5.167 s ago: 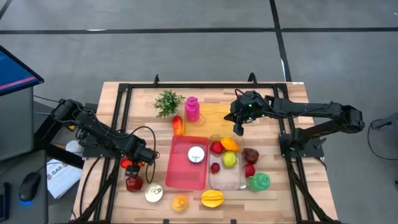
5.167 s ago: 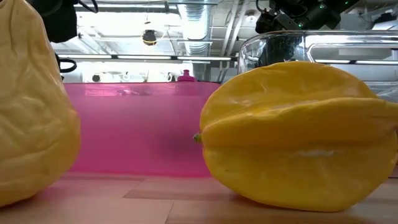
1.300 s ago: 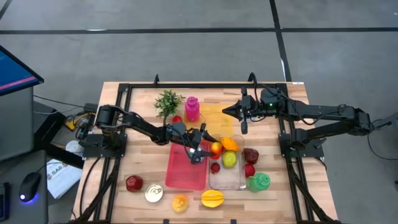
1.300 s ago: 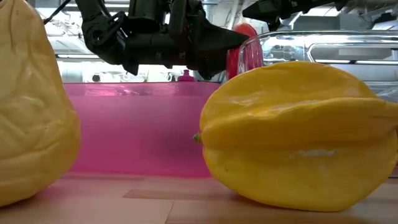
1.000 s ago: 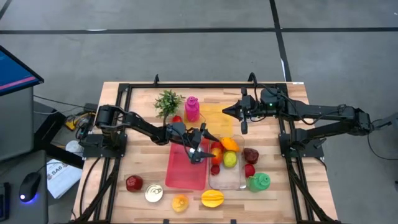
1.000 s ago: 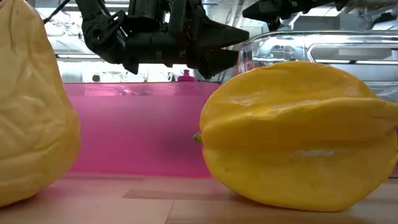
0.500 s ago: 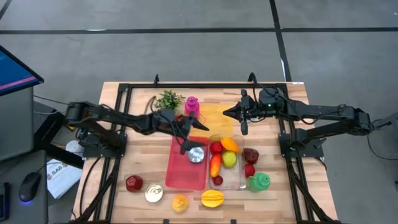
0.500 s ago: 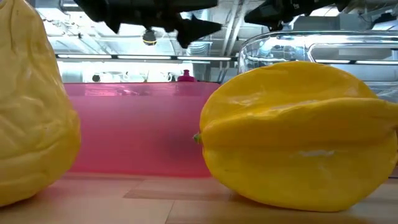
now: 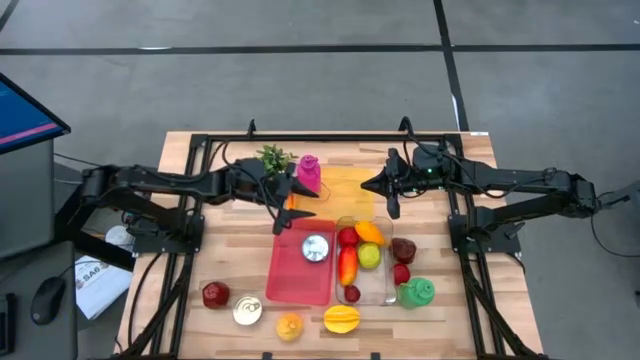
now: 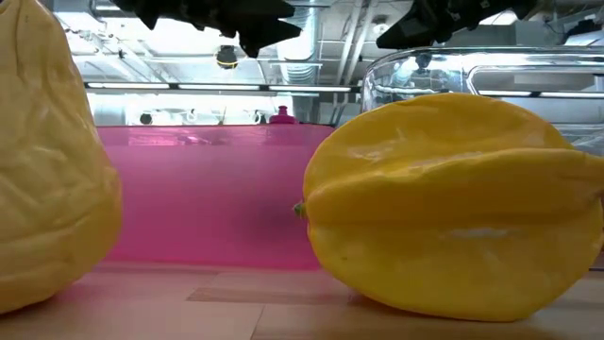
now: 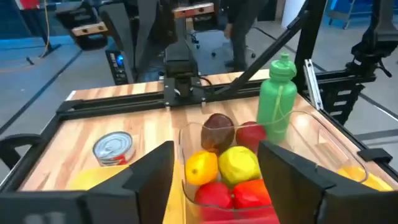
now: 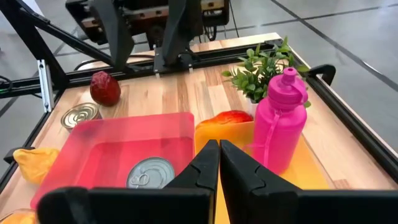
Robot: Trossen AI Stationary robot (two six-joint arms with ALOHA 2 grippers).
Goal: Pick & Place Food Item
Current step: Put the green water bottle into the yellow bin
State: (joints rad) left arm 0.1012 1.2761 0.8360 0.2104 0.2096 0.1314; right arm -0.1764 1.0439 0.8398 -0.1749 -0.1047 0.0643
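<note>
A long red-orange food item (image 9: 347, 265) lies in the clear container (image 9: 385, 292), against its left wall. It shows next to a red apple (image 11: 213, 194) in the left wrist view (image 11: 251, 194). My left gripper (image 9: 308, 192) hangs open and holds nothing, above the table's far middle, by the pink bottle (image 9: 308, 175), up and left of the container. Its two fingers (image 11: 149, 175) frame the container from a distance. My right gripper (image 9: 368, 184) is shut on nothing above the yellow board (image 9: 350, 188), with its fingers (image 12: 208, 163) pointing toward the table's left.
The container also holds an orange (image 9: 369, 231) and a yellow-green fruit (image 9: 369, 255). A pink tray (image 9: 290, 280) with a can (image 9: 316, 247) lies left of it. A starfruit (image 9: 341, 319), a yellow fruit (image 9: 290, 325), a second can (image 9: 247, 311) and a dark red fruit (image 9: 214, 295) sit near the front edge. A green bottle (image 9: 417, 291) stands right of the container.
My left gripper has risen and drawn back from over the clear container toward the table's left and far edge, open with nothing between its fingers. The red-orange food item has dropped from beside its fingers and now lies in the container.
</note>
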